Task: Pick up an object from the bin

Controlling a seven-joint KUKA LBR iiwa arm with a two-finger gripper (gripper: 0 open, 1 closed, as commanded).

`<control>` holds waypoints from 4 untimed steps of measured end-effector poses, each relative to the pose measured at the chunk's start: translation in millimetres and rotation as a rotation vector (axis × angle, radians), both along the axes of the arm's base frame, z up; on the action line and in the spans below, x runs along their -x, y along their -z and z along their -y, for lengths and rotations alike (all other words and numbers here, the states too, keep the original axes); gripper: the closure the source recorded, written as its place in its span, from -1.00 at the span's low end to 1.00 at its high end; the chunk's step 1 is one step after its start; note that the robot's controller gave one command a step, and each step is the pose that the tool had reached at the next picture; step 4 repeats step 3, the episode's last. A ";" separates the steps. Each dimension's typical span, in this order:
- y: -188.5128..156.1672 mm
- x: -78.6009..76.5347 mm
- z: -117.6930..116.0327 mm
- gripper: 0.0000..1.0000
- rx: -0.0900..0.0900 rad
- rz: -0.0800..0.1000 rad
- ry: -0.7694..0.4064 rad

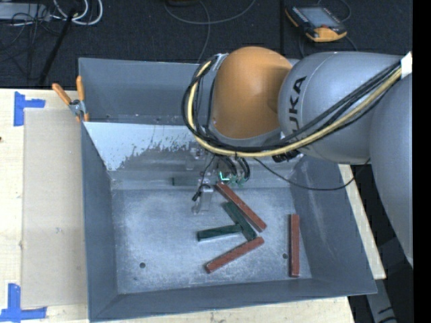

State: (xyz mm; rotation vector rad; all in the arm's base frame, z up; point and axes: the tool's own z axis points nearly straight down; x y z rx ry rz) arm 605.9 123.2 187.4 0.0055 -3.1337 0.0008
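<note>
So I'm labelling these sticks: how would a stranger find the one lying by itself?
Look in the grey bin, near its right wall. A red-brown stick lies there alone, nearly upright in the view. The other sticks, red-brown and dark green, overlap mid-bin; this one touches none.

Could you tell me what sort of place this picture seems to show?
Probably a robotics lab's bin-picking test cell: a KUKA arm reaches into a grey metal bin holding a few red-brown sticks and dark green sticks, with loose cables on the dark floor behind.
</note>
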 end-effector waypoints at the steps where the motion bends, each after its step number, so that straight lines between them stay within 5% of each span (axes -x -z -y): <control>1: 110.7 38.1 68.9 -1.00 0.000 -0.002 -0.141; 2: 106.4 35.4 66.7 1.00 -0.002 0.007 -0.140; 3: -27.2 -4.8 92.4 1.00 -0.001 0.019 -0.143; 4: -27.2 -4.8 92.4 1.00 -0.001 0.019 -0.143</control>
